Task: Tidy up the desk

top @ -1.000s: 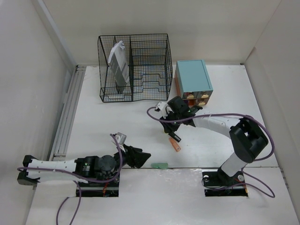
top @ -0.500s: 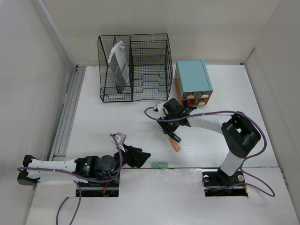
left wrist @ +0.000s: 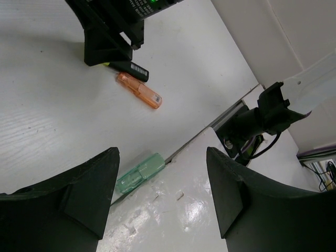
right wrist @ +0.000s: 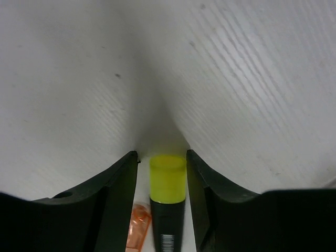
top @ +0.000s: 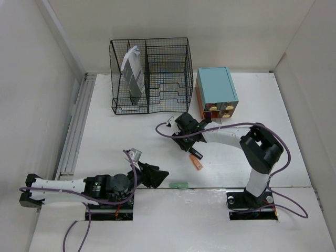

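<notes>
The white desk (top: 115, 136) holds a black highlighter with a yellow cap (top: 195, 154), an orange pen-shaped piece (top: 197, 164) beside it and a green piece (top: 179, 185) at the near seam. My right gripper (top: 189, 144) is low over the desk. In the right wrist view its jaws (right wrist: 161, 153) straddle the highlighter's yellow cap (right wrist: 167, 178) with narrow gaps on both sides, and the orange piece (right wrist: 139, 226) shows beside it. My left gripper (top: 159, 176) is open and empty. In the left wrist view (left wrist: 161, 155) the green piece (left wrist: 140, 173) shows ahead between its jaws.
A black wire rack (top: 157, 79) with a grey packet (top: 133, 73) stands at the back. A teal-topped drawer box (top: 216, 90) stands to its right. White walls border the desk on three sides.
My right gripper has moved left and toward the near side, coming down around the highlighter's cap. The left arm has not moved.
</notes>
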Motion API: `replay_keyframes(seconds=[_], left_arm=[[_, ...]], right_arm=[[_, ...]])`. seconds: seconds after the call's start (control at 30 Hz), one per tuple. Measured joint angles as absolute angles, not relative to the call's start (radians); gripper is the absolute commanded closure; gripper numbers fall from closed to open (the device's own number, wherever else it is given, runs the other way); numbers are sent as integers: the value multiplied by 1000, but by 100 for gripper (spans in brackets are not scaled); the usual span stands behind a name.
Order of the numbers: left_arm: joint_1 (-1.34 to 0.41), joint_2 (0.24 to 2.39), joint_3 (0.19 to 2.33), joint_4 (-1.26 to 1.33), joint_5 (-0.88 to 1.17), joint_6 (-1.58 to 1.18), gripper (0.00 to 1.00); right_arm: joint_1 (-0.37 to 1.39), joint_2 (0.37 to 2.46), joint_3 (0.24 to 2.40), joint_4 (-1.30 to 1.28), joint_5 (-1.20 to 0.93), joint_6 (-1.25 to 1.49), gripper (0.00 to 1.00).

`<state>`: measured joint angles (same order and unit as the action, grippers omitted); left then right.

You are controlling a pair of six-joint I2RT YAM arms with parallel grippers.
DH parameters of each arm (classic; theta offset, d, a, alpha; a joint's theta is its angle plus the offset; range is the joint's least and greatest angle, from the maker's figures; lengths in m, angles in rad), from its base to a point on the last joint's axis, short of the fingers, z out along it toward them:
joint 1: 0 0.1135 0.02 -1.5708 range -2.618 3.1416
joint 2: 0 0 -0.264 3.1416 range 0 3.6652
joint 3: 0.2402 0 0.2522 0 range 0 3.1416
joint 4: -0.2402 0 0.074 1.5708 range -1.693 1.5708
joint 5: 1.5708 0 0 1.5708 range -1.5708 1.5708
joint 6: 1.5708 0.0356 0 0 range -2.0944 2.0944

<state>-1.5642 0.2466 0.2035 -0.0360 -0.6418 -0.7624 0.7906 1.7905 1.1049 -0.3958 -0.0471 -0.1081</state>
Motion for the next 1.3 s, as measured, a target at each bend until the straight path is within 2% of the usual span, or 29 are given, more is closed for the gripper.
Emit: replay_keyframes(seconds=[0.27,0.4,0.5,0.53,0.63,0.87,0.97,1.0,1.07,1.1,1.17,1.3], left_arm=[[-1564,247,204,-36,-643,-762,37],[-1564,247,204,-36,-646,-762,37],[-1564,247,204,-36,-649,-762,37],[-1564,247,204,-36,-650,-762,37],[-1564,247,204,-36,-653,-762,37],[-1564,247,204,-36,-655,-756,37],[-1564,247,204,-36,-656,-756,37],[-1564,247,204,-36,-656,-756,37],[-1564,247,204,-38,-656,-756,37],[-1564,247,204,-40,-656,-756,37],[-1564,246,204,-44,-656,-756,37],[-1564,240,204,-46,-656,-756,37]], right_arm=[[847,1855,1191,-439,1,-104,60],[847,1861,1201,-447,4,-99,60],[847,1853,1192,-443,9,-100,54],[847,1845,1183,-442,14,-101,47],[846,1823,1160,-451,24,-110,43],[846,1806,1148,-492,31,-131,43],[846,1807,1151,-508,30,-138,50],[846,1807,1152,-516,29,-141,59],[846,1807,1153,-528,23,-148,70],[846,1808,1156,-535,20,-151,80],[846,1809,1157,-540,17,-158,86],[846,1808,1158,-543,10,-168,90]])
